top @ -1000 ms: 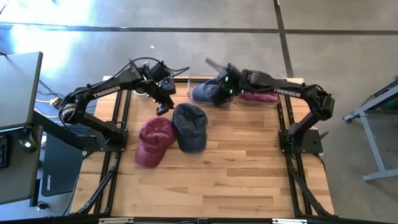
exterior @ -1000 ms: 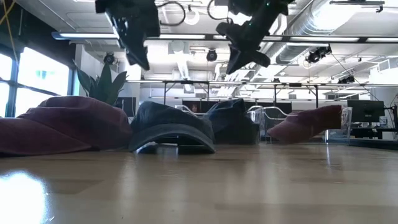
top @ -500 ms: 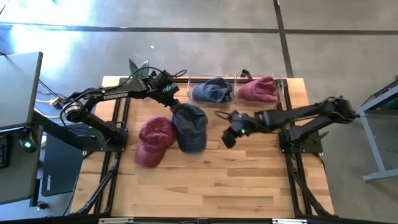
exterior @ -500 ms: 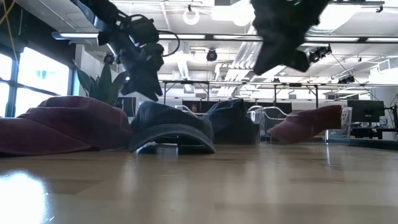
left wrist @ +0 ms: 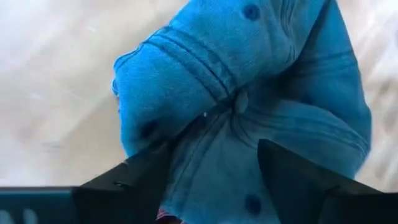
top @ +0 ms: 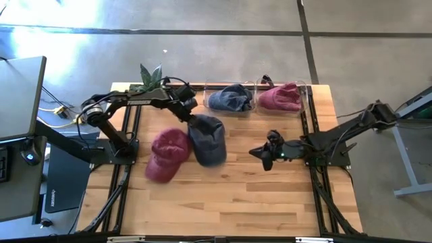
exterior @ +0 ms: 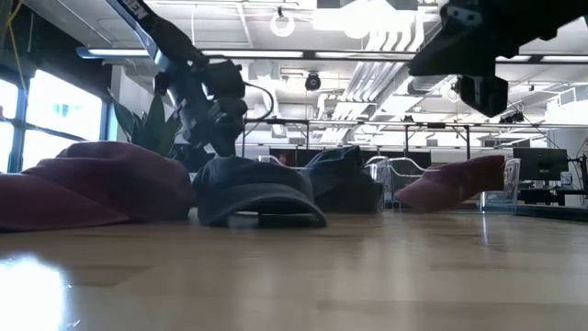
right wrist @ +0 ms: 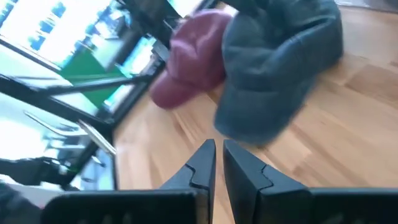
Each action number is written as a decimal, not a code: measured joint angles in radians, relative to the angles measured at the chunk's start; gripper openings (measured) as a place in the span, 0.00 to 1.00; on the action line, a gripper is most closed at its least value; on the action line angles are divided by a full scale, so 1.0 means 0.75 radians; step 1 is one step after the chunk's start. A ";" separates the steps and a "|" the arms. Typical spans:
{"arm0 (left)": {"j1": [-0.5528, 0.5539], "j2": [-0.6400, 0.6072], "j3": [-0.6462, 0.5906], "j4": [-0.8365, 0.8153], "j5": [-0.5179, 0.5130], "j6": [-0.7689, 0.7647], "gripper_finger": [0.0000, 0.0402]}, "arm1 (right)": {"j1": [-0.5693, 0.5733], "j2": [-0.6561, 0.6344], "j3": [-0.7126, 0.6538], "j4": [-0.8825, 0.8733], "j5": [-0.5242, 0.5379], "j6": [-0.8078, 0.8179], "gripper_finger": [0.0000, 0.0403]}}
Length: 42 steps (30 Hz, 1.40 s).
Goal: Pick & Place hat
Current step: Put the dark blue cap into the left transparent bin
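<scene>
While spread wide right over the blue hat's (top: pixel 206 138) crown, left tool (top: pixel 190 111) nearest; right tool (top: pixel 265 155) shut, well apart.

Blue denim hat (top: pixel 206 137), maroon hat (top: pixel 167 152), pale wood table (top: pixel 256 189); binned hats seemingly match.

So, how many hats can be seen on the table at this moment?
4: a blue hat under the left gripper, a red hat beside it, and a blue one and a red one in clear bins at the far edge.

2 blue hats (top: pixel 206 137), 2 red hats (top: pixel 167 153), 1 plant (top: pixel 151 75).
</scene>
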 joint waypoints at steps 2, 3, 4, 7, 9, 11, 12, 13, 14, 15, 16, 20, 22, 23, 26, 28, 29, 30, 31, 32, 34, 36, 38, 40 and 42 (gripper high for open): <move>-0.009 0.013 0.000 0.002 0.053 -0.008 0.51 | 0.017 -0.006 -0.030 0.069 0.002 -0.009 0.06; -0.018 0.014 0.000 0.002 0.075 -0.008 0.47 | 0.024 -0.006 -0.042 0.086 0.001 -0.011 0.06; -0.027 0.014 0.001 0.004 0.098 -0.008 0.41 | 0.029 -0.006 -0.050 0.092 0.001 -0.011 0.06; -0.052 -0.009 0.034 -0.023 0.205 0.006 0.22 | 0.035 -0.006 -0.062 0.100 0.021 -0.013 0.06; -0.067 -0.059 0.085 -0.094 0.250 0.038 0.09 | 0.034 -0.006 -0.062 0.098 0.047 -0.028 0.06; -0.086 -0.109 0.138 -0.190 0.181 0.087 0.03 | 0.028 -0.006 -0.062 0.102 0.072 -0.063 0.06; -0.098 -0.125 0.162 -0.238 0.099 0.109 0.03 | 0.022 -0.006 -0.062 0.106 0.080 -0.079 0.06; -0.112 -0.133 0.179 -0.260 0.006 0.135 0.06 | 0.017 -0.006 -0.062 0.105 0.084 -0.082 0.06; -0.126 -0.136 0.190 -0.267 -0.099 0.155 0.08 | 0.011 -0.006 -0.062 0.101 0.088 -0.083 0.06; -0.138 -0.137 0.194 -0.267 -0.187 0.164 0.11 | 0.003 -0.006 -0.062 0.099 0.092 -0.084 0.06; -0.146 -0.138 0.193 -0.270 -0.243 0.170 0.14 | -0.005 -0.006 -0.062 0.099 0.096 -0.086 0.06; -0.146 -0.101 0.194 -0.264 -0.172 0.177 0.32 | -0.031 -0.006 -0.062 0.100 0.101 -0.081 0.05; -0.146 -0.039 0.193 -0.254 -0.059 0.157 0.43 | -0.034 -0.006 -0.062 0.106 0.101 -0.075 0.05; -0.147 -0.011 0.192 -0.255 -0.010 0.140 0.49 | -0.034 -0.006 -0.062 0.111 0.102 -0.076 0.05; -0.148 0.068 0.194 -0.239 0.089 0.122 0.62 | -0.035 -0.006 -0.062 0.117 0.112 -0.081 0.05; -0.147 0.124 0.193 -0.246 0.113 0.123 0.67 | -0.042 -0.006 -0.062 0.117 0.116 -0.083 0.05; -0.147 0.150 0.193 -0.238 0.124 0.126 0.68 | -0.047 -0.006 -0.062 0.117 0.117 -0.081 0.05; -0.149 0.174 0.193 -0.225 0.145 0.130 0.67 | -0.054 -0.006 -0.062 0.118 0.117 -0.079 0.05; -0.154 0.192 0.193 -0.216 0.165 0.136 0.65 | -0.061 -0.006 -0.062 0.120 0.118 -0.078 0.05; -0.157 0.202 0.192 -0.205 0.179 0.148 0.62 | -0.068 -0.005 -0.062 0.129 0.117 -0.078 0.05; -0.176 0.210 0.192 -0.159 0.208 0.175 0.53 | -0.082 -0.005 -0.062 0.152 0.110 -0.076 0.05; -0.196 0.221 0.193 -0.105 0.225 0.193 0.42 | -0.092 -0.005 -0.062 0.177 0.100 -0.080 0.05; -0.216 0.222 0.192 -0.054 0.259 0.202 0.29 | -0.096 -0.005 -0.062 0.202 0.093 -0.083 0.05; -0.236 0.221 0.193 0.031 0.335 0.203 0.14 | -0.095 -0.005 -0.062 0.210 0.091 -0.084 0.04; -0.248 0.194 0.192 0.081 0.411 0.192 0.04 | -0.095 -0.005 -0.062 0.209 0.087 -0.086 0.04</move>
